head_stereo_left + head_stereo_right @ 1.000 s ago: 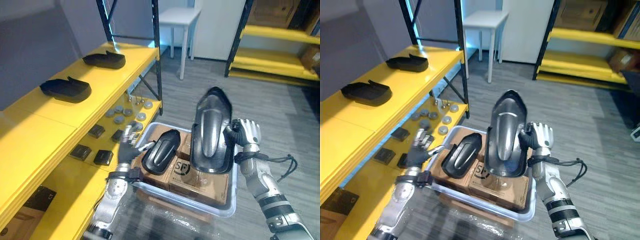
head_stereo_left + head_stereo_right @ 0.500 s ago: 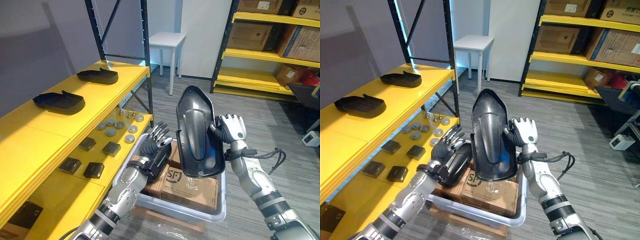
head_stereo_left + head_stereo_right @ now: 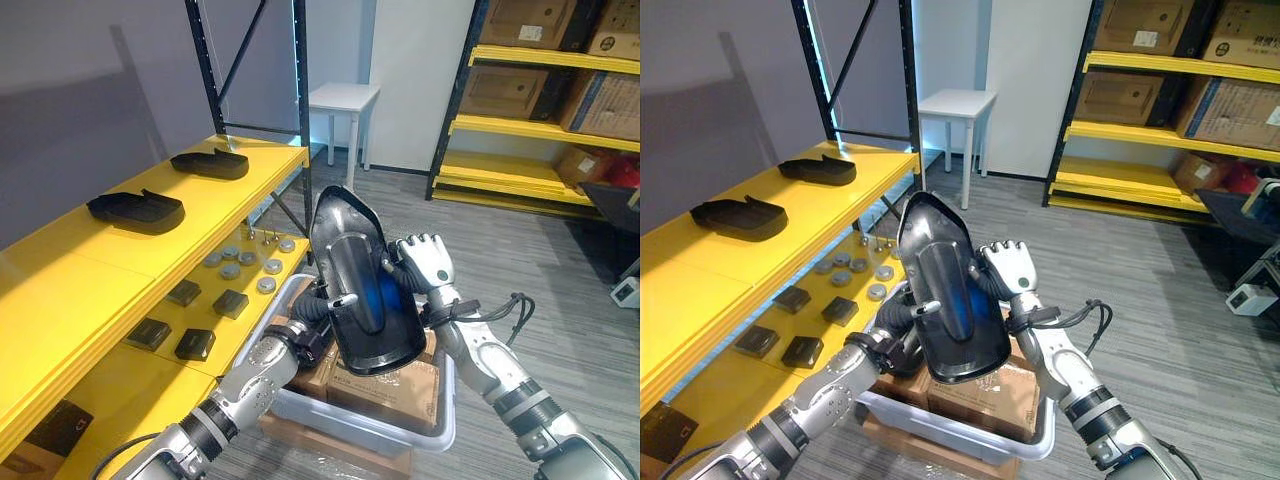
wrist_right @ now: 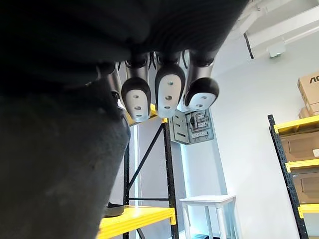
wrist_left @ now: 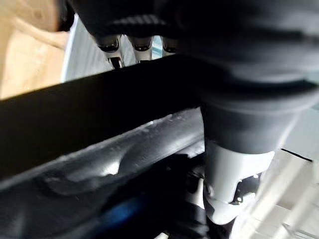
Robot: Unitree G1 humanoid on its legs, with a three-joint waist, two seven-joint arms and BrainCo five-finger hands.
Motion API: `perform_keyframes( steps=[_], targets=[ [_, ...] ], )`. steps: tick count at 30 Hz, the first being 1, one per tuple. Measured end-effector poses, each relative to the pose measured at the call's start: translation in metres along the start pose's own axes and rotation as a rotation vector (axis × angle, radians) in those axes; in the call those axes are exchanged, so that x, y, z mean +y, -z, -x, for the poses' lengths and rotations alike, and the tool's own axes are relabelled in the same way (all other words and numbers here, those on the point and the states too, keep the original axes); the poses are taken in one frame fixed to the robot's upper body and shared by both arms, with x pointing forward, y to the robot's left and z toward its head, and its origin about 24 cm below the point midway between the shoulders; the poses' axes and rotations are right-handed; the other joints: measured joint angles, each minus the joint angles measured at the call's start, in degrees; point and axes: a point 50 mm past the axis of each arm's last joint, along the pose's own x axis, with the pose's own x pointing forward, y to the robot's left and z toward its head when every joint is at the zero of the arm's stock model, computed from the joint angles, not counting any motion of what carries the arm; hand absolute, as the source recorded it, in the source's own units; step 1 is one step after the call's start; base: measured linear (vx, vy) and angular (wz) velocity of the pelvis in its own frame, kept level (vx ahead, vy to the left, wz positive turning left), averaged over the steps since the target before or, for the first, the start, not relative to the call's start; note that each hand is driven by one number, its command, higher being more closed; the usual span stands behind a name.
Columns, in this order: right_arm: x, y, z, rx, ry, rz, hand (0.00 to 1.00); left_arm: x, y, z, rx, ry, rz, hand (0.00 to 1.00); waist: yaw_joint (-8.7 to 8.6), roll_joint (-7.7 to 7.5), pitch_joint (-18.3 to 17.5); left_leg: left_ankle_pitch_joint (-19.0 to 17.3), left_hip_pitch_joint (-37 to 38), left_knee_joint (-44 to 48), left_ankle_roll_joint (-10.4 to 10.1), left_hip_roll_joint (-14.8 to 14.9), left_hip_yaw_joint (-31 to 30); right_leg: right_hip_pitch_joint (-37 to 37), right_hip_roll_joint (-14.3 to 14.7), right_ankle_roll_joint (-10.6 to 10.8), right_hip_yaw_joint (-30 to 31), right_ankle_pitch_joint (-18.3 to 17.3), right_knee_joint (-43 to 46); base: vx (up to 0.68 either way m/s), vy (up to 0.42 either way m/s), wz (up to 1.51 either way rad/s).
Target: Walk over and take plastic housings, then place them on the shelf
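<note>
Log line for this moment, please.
black housing: upright over bin; right hand: gripping right edge; left hand: open at left edge; shelf: housing not yet placed

Glossy black plastic housing (image 3: 355, 240); smooth yellow shelf (image 3: 100, 262); matt cardboard boxes (image 3: 980, 397).

Silver-grey left arm (image 3: 250, 378), right arm (image 3: 495, 370), black joint bands. Dark ribbed wrist covers. Silver right hand (image 3: 425, 262), dark fingertips (image 4: 168, 92).

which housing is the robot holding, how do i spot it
Right of the yellow shelf, above the clear plastic bin of cardboard boxes, a large glossy black plastic housing stands upright between the left hand and right hand. Unlike the two flat matte black housings on the shelf, it is shiny and pointed.
</note>
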Motion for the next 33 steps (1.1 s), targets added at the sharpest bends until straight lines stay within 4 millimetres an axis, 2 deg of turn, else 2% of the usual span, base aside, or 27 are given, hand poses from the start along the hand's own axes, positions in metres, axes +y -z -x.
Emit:
perform_keyframes(
  steps=[6,14,16,19,21,23,25,26,27,28,29,30,31,32,33],
  targets=[
    [0.005,-0.005,0.002,-0.003,-0.013,0.007,1.0,0.002,0.003,-0.004,0.022,-0.06,-0.019,1.0,-0.01,0.0,-0.2,0.1,0.1,-0.1,-0.2,0.1,0.0,0.1,0.1,0.0,0.0,0.0,0.0,0.02,-0.004,0.0],
    [-0.003,-0.016,0.004,-0.04,0.05,-0.002,1.0,0.002,0.001,-0.005,0.003,-0.115,0.052,1.0,0.16,0.0,-0.4,0.1,0.7,-0.3,-0.2,0.0,-0.8,1.0,-0.2,0.0,-0.8,0.0,-0.1,0.01,-0.006,0.05],
    [0.0,-0.016,0.008,-0.046,0.051,0.0,1.0,0.001,0.005,-0.004,0.012,-0.118,0.082,1.0,0.1,0.0,-0.4,0.5,0.3,-0.3,-0.4,-0.2,-2.6,1.7,-0.2,-0.4,-2.7,-0.3,-0.2,-0.02,-0.035,0.45],
    [0.007,-0.019,0.018,-0.05,0.037,-0.015,1.0,0.001,0.016,0.001,0.041,-0.132,0.131,1.0,0.17,0.08,-0.4,1.7,-1.3,-0.6,-1.3,-0.1,-8.4,2.7,-0.1,-0.8,-8.3,-1.3,-0.3,-0.02,-0.084,0.99],
    [0.012,-0.022,0.023,-0.054,0.018,-0.034,1.0,0.003,0.023,0.004,0.066,-0.145,0.166,1.0,0.95,0.12,-0.4,2.7,-1.9,-1.4,-1.8,0.1,-11.3,3.2,0.1,-1.1,-11.3,-1.9,-0.3,-0.01,-0.093,0.72],
    [0.016,-0.028,0.026,-0.072,0.0,-0.055,1.0,0.006,0.03,0.009,0.088,-0.165,0.204,1.0,3.1,0.4,-0.3,3.4,-2.1,-2.7,-1.9,0.9,-11.7,3.9,0.3,-1.2,-13.0,-2.3,-0.3,0.0,-0.092,0.54],
    [0.019,-0.033,0.029,-0.092,-0.013,-0.062,1.0,0.008,0.035,0.014,0.095,-0.18,0.24,1.0,3.02,0.87,-0.6,3.9,-3.0,-3.3,-1.1,2.3,-7.0,5.0,0.0,-1.5,-16.2,-3.1,0.0,0.0,-0.067,0.86],
    [0.014,-0.034,0.03,-0.119,-0.004,-0.058,1.0,0.007,0.034,0.015,0.089,-0.174,0.256,1.0,2.72,1.2,-0.8,4.4,-4.8,-3.2,-0.3,4.6,1.4,5.1,-0.7,-1.5,-18.8,-3.5,0.0,0.01,-0.035,1.06],
    [0.009,-0.035,0.026,-0.136,0.014,-0.061,1.0,0.006,0.029,0.016,0.066,-0.163,0.272,1.0,2.58,1.46,-0.8,5.2,-6.7,-2.6,0.9,7.4,12.5,4.6,-1.5,-1.5,-20.7,-3.5,0.0,0.01,-0.012,1.01],
    [0.006,-0.036,0.023,-0.145,0.021,-0.064,1.0,0.007,0.027,0.016,0.055,-0.162,0.281,1.0,2.63,1.55,-0.8,5.5,-7.3,-2.1,1.4,8.9,18.4,4.4,-1.9,-1.3,-21.5,-3.6,0.0,0.03,0.045,0.81],
    [0.003,-0.039,0.019,-0.168,0.032,-0.062,1.0,0.008,0.023,0.017,0.036,-0.165,0.294,1.0,2.73,1.64,-0.9,5.9,-7.8,-0.8,2.0,11.7,29.2,4.3,-2.6,-1.0,-22.8,-3.8,0.0,0.08,0.086,0.66],
    [0.001,-0.044,0.015,-0.194,0.042,-0.063,1.0,0.012,0.019,0.019,0.011,-0.175,0.314,1.0,2.84,1.64,-1.0,6.5,-7.6,0.2,2.5,13.4,37.0,4.2,-3.3,-0.7,-23.6,-3.7,0.0,0.11,0.106,0.55],
    [-0.001,-0.047,0.013,-0.209,0.048,-0.064,1.0,0.013,0.017,0.021,-0.003,-0.18,0.327,1.0,3.17,1.77,-1.1,8.3,-7.1,0.1,2.0,13.6,39.3,4.3,-3.8,-0.3,-23.5,-3.5,0.0,0.12,0.115,0.22],
    [-0.002,-0.053,0.012,-0.232,0.053,-0.071,1.0,0.016,0.015,0.026,-0.024,-0.19,0.348,1.0,4.05,2.32,-1.5,11.2,-6.7,-0.6,-0.7,13.4,39.7,4.3,-4.1,0.7,-23.3,-3.1,0.0,0.13,0.165,0.04],
    [-0.002,-0.062,0.015,-0.255,0.056,-0.098,1.0,0.022,0.013,0.034,-0.047,-0.21,0.373,1.0,4.81,1.63,-1.8,11.3,-5.9,-1.2,-1.5,11.6,39.8,4.7,-5.7,1.1,-23.4,-2.9,0.0,0.17,0.21,0.09]
  ],
)
